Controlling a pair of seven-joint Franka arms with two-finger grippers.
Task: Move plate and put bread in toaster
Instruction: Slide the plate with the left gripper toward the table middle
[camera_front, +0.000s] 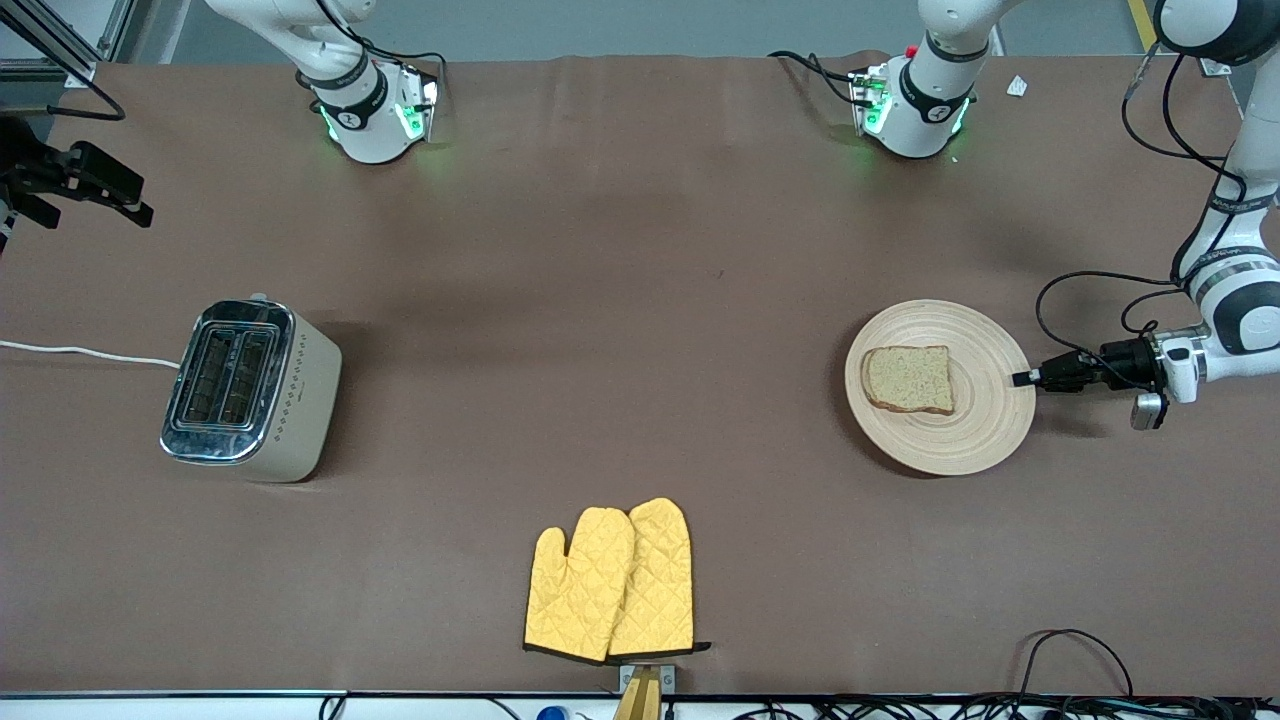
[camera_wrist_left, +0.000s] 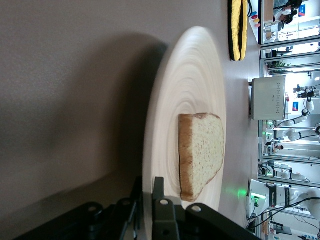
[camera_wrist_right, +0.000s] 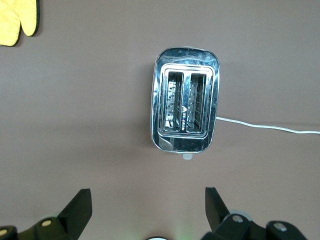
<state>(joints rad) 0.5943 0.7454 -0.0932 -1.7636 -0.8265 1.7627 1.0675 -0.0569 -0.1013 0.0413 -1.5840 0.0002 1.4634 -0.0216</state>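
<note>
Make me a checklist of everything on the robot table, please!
Surface: brown table, flat.
Plate: at the left arm's end, bread lying on it.
Toaster: at the right arm's end, both slots empty.
Clutter: two yellow oven mitts, nearer the front camera.
Left gripper: shut on the plate's rim.
Right gripper: open, up over the toaster, waiting.
Cables: white cord from the toaster; black cables at the table edge.
Surroundings: other white robot arms, people in the lab beyond.
</note>
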